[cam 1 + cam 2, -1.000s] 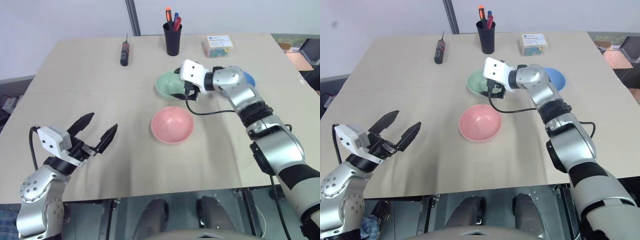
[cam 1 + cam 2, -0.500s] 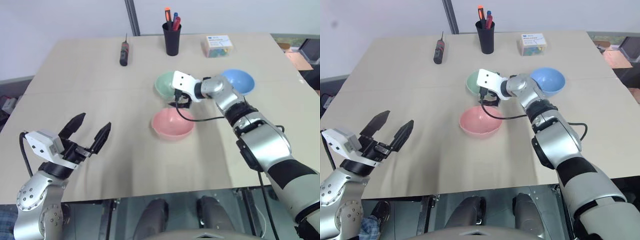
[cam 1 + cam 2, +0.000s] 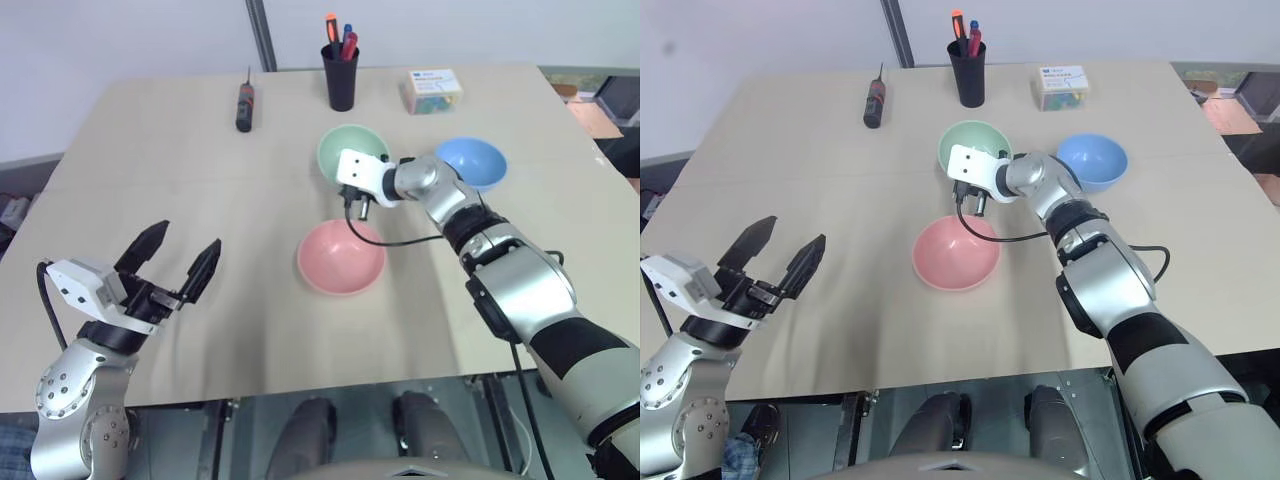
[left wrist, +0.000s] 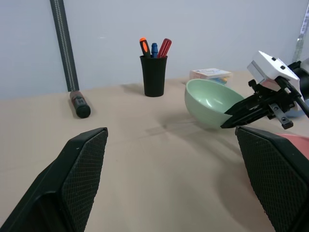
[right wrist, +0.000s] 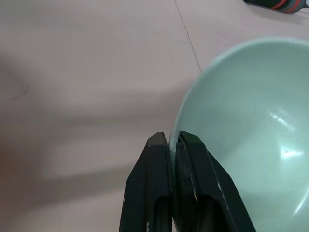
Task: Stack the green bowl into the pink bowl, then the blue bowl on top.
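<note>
The green bowl (image 3: 352,152) sits at the upper middle of the worktop (image 3: 170,190), its rim pinched by the right gripper (image 5: 173,145) jaws for lifting into the pink bowl (image 3: 341,257), while the left gripper (image 3: 178,258) jaws stay spread.

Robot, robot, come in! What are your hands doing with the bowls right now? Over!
Right gripper shut on green bowl rim. Left gripper open, empty, off to the side. Pink bowl waiting empty, blue bowl untouched. Nothing in the way.
</note>
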Controlling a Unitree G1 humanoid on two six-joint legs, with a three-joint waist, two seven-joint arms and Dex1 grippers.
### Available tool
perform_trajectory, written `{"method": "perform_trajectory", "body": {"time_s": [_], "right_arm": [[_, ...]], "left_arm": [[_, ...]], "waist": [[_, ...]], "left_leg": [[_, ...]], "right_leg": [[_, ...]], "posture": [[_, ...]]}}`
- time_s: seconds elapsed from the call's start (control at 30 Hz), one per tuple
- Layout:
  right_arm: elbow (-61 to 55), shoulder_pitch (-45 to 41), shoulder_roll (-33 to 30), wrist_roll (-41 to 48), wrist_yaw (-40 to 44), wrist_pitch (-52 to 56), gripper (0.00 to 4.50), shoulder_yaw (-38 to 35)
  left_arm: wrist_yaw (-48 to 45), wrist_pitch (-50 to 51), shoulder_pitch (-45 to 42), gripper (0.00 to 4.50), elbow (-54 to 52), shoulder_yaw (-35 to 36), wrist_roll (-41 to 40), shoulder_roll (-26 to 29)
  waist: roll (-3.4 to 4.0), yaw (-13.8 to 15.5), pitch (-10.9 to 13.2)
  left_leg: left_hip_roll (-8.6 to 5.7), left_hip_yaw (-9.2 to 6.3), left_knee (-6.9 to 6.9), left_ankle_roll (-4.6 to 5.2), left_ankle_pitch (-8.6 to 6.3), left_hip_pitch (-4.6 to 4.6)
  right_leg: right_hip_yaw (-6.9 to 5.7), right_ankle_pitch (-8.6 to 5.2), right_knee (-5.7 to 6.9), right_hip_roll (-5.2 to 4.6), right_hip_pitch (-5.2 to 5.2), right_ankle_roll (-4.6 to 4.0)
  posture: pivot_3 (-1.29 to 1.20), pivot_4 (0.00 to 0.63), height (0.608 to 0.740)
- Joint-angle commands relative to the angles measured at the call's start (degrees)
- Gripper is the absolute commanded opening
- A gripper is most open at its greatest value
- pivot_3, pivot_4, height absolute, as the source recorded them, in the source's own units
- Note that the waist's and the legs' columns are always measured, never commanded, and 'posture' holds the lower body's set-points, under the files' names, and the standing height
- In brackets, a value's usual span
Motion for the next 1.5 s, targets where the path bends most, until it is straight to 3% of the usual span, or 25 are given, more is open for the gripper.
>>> {"method": "perform_trajectory", "body": {"time_s": [0.03,0.1,0.2,0.33,0.47,0.67,1.03,1.1,1.17,1.3,1.5], "right_arm": [[-1.9,-2.2,-0.5,-0.2,-0.3,-2.8,0.05,-0.7],[-3.7,-2.3,-1.7,-0.5,1.5,-5.1,0.05,-0.2],[-10.8,-0.7,-4.3,3.1,12.9,-6.3,0.05,-1.3],[-30.2,5.6,-9.7,8.5,26.7,-3.0,0.05,-0.5],[-56.7,12.9,-15.2,15.1,37.9,10.1,0.05,1.5],[-79.0,21.7,-20.5,18.3,41.8,22.6,0.05,5.2],[-89.6,25.3,-24.8,18.1,39.7,31.6,0.05,7.8],[-90.3,25.2,-25.1,18.1,39.0,33.4,0.91,7.7],[-91.5,25.3,-25.7,19.2,39.4,35.2,1.35,7.7],[-92.2,25.3,-26.5,19.0,37.8,36.4,3.15,7.6],[-88.4,21.9,-27.5,20.7,34.0,38.5,3.15,2.7]], "left_arm": [[-0.4,-1.4,-0.6,4.50,-1.3,-0.4,-0.5,0.3],[-0.8,-1.4,-1.0,4.50,-0.7,-0.7,-0.4,0.4],[-1.5,-1.3,-1.5,4.50,-0.1,-1.1,-0.3,1.0],[-3.1,-0.7,-3.0,4.50,1.0,-1.6,-0.8,2.5],[-5.6,0.1,-6.8,4.50,4.6,-2.3,-1.1,4.9],[-11.8,0.8,-11.2,4.50,9.6,-4.8,-1.2,8.6],[-23.1,4.2,-16.4,4.50,14.2,-8.5,-3.8,12.8],[-23.7,4.4,-17.2,4.50,14.9,-8.7,-3.8,12.8],[-24.4,4.7,-17.7,4.50,15.2,-8.9,-3.8,12.8],[-25.5,5.1,-18.3,4.50,15.7,-9.2,-3.8,12.6],[-25.1,5.2,-19.5,4.50,15.5,-9.9,-3.6,11.5]], "waist": [[0.00,-0.2,0.0],[0.01,-0.4,0.0],[0.02,-0.4,0.0],[0.00,-0.3,0.0],[0.02,0.3,0.0],[0.00,0.2,0.0],[-0.01,1.2,0.0],[-0.01,1.2,0.0],[-0.01,1.2,0.0],[-0.01,1.2,0.0],[-0.01,1.3,0.0]], "left_leg": [[0.00,0.00,0.00,0.00,0.00,0.00],[0.00,0.00,0.00,0.00,0.00,0.00],[0.00,0.01,0.01,0.00,0.00,-0.08],[0.03,-0.03,0.04,0.00,0.00,-0.38],[0.02,-0.14,0.09,0.00,0.00,-0.58],[-0.01,-0.26,0.14,-0.03,0.02,-0.61],[-0.08,-0.29,0.16,-0.04,0.03,-0.62],[-0.09,-0.29,0.17,-0.04,0.03,-0.63],[-0.08,-0.30,0.17,-0.04,0.03,-0.63],[-0.08,-0.30,0.17,-0.04,0.03,-0.63],[-0.09,-0.31,0.18,-0.04,0.03,-0.63]], "right_leg": [[0.00,0.00,0.00,0.00,0.00,0.00],[0.01,0.00,0.01,0.00,0.00,0.00],[0.02,0.00,0.01,0.01,-0.08,0.00],[-0.02,0.00,0.04,-0.01,-0.33,0.01],[-0.15,0.00,-0.02,-0.10,-0.39,0.01],[-0.28,0.00,0.02,-0.33,-0.39,0.01],[-0.32,0.00,0.02,-0.39,-0.38,0.01],[-0.34,0.00,0.01,-0.40,-0.38,0.01],[-0.34,0.00,0.02,-0.39,-0.38,0.01],[-0.34,0.00,0.01,-0.39,-0.38,0.01],[-0.35,0.00,0.03,-0.38,-0.38,0.01]], "posture": [[0.00,0.150,0.740],[0.00,0.150,0.740],[0.00,0.150,0.740],[0.00,0.150,0.740],[0.00,0.150,0.740],[0.00,0.150,0.740],[0.00,0.150,0.740],[0.00,0.150,0.740],[0.00,0.150,0.740],[0.00,0.150,0.740],[0.00,0.150,0.740]]}}
